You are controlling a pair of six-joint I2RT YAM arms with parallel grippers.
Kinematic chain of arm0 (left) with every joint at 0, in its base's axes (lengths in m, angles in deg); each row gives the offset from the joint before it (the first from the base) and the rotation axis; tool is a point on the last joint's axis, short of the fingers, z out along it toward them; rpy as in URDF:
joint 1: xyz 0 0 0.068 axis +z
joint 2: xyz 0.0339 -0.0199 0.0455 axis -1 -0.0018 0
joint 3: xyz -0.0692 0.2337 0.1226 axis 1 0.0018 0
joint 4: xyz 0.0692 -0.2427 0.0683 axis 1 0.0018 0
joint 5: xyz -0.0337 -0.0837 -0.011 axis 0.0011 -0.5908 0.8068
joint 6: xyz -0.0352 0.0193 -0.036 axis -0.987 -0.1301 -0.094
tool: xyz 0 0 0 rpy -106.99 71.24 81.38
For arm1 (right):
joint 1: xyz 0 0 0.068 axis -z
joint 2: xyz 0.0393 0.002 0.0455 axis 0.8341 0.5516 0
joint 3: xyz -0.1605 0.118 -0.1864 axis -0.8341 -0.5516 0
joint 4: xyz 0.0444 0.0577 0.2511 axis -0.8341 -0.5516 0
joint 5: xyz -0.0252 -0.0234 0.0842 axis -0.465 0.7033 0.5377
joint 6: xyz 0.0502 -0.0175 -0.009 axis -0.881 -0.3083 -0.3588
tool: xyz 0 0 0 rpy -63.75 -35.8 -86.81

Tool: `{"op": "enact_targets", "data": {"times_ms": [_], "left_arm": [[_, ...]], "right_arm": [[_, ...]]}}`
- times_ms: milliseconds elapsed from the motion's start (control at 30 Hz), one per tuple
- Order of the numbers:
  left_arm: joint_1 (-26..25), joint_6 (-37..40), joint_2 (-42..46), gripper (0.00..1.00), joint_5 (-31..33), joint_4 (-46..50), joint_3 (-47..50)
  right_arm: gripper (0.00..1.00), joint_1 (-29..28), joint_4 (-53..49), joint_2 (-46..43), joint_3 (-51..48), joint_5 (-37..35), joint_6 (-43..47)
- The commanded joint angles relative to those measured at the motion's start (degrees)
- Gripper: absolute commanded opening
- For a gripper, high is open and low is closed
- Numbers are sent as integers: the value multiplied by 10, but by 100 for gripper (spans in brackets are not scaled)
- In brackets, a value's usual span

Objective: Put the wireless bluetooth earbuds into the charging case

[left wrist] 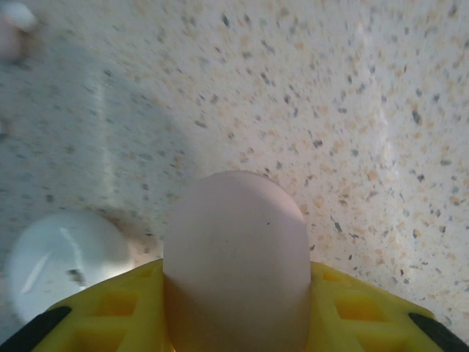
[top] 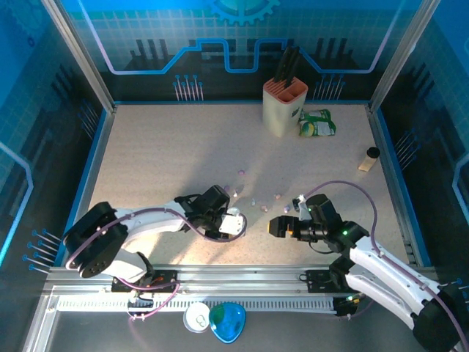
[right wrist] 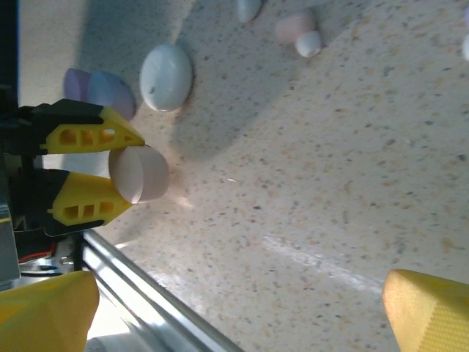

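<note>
My left gripper (top: 231,224) is shut on a pale pink charging case (left wrist: 234,242), its yellow fingers (left wrist: 352,308) pressed against both sides just above the table. The right wrist view shows that same case (right wrist: 141,174) between the left fingers. Beside it lie a white case (right wrist: 166,75) and a lilac case (right wrist: 106,92). Small earbuds lie scattered past them: a pink one (right wrist: 294,27), a white one (right wrist: 308,44), and several in the top view, such as one at mid-table (top: 264,209). My right gripper (top: 272,226) faces the left one, open and holding nothing.
A knife block (top: 284,106), a green packet (top: 317,123) and a small black-capped bottle (top: 368,159) stand at the back right. The metal rail (right wrist: 146,293) runs along the near edge. A white disc and a blue lid (top: 226,321) lie below it.
</note>
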Motion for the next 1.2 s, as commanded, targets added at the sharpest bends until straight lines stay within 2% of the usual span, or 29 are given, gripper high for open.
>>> {"op": "enact_targets", "data": {"times_ms": [0, 67, 167, 400, 533, 867, 1167], "left_arm": [[-4, -38, 47, 33, -39, -52, 8], [-4, -53, 61, 33, -59, -70, 6], [-5, -75, 70, 33, -82, -92, 1], [-4, -95, 83, 33, -114, -110, -3], [-5, -105, 89, 33, -122, -119, 1], [-5, -118, 96, 33, -137, -132, 1], [-5, -116, 103, 34, -135, -131, 8]], "right_arm": [[95, 16, 108, 0, -15, 104, -55], [92, 19, 201, 15, -40, 145, -102], [88, 14, 286, 47, -52, 183, -140], [79, -23, 376, 99, -51, 167, -181], [74, -35, 394, 124, -45, 161, -191], [53, -58, 458, 205, -28, 168, -210], [26, -60, 472, 230, -25, 163, -216]]}}
